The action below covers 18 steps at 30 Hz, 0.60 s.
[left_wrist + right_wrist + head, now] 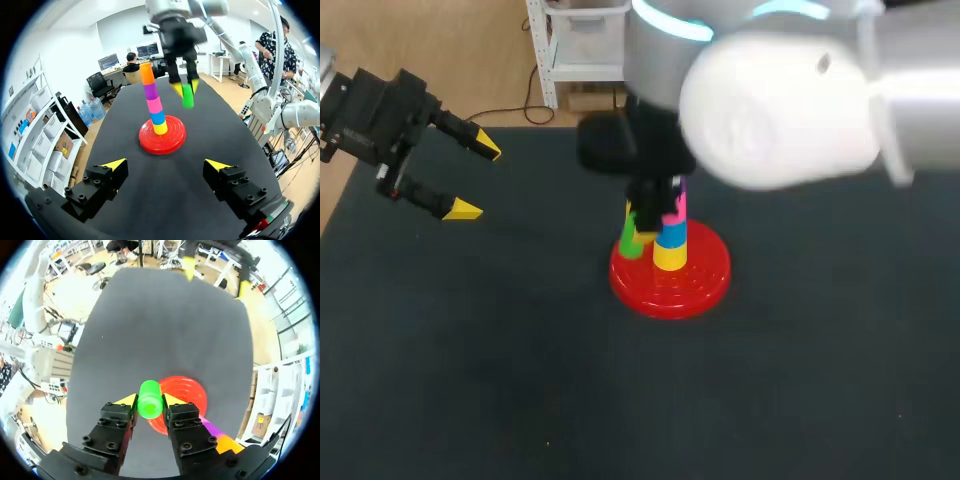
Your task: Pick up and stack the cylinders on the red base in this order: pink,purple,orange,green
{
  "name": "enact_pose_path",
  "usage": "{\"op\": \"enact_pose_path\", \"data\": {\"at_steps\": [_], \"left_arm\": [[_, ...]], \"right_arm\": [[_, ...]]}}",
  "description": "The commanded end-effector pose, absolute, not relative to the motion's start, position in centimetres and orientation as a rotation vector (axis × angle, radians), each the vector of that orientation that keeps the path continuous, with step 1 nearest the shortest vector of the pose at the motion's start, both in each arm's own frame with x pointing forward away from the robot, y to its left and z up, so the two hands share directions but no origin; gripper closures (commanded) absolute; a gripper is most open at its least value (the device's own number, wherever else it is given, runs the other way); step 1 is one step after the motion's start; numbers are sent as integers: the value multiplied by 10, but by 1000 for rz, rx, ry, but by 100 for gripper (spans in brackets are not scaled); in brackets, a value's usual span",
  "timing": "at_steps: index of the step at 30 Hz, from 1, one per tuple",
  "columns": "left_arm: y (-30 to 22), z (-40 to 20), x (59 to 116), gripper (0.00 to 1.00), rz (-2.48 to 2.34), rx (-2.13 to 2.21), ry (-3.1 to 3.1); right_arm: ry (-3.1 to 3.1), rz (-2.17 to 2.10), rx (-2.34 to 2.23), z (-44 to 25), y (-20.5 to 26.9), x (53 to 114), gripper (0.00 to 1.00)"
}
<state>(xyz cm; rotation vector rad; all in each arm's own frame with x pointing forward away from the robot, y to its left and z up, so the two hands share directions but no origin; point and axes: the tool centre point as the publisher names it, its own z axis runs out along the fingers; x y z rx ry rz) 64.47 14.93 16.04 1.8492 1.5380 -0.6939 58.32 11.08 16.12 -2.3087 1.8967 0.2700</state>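
A red base [670, 273] lies mid-table with a stack [153, 99] on it: yellow, blue, pink, purple, orange from the bottom up. My right gripper [149, 401] is shut on the green cylinder [148, 399], held in the air beside the stack's upper part, seen as green cylinder [187, 95] and green cylinder [631, 237]. The red base [180, 400] shows under and beside the fingers. My left gripper [475, 180] hangs open at the table's far left, fingertips [115, 164] wide apart and holding nothing.
The dark table [500, 350] spreads around the base with nothing else on it. My right arm's large white body [780, 100] covers the far middle and right of the head view.
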Motion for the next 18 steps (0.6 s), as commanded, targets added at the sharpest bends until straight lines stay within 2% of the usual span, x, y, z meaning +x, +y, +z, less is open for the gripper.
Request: {"op": "enact_pose_path", "data": {"at_steps": [1, 10, 18], "left_arm": [[149, 159, 645, 0, -692, 1848, 1537], [149, 159, 645, 0, -692, 1848, 1537], [149, 159, 645, 0, -692, 1848, 1537]], "right_arm": [[1876, 296, -2295, 224, 98, 598, 100], [1780, 224, -2328, 294, 84, 614, 100], [1845, 178, -2342, 309, 63, 639, 100]]}}
